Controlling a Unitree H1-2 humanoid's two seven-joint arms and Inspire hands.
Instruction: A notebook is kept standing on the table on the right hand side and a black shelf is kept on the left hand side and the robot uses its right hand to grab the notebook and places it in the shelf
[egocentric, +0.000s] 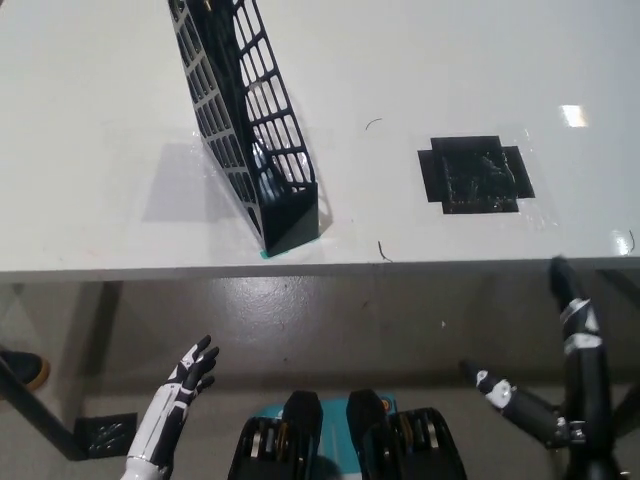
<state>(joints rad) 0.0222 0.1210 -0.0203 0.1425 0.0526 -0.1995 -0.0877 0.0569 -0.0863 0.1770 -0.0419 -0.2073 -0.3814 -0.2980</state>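
bright overhead light, tabletop (100, 120) glare

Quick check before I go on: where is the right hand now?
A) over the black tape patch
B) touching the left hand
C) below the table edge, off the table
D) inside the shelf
C: the right hand sits at the lower right, below the table edge, fingers spread and holding nothing.
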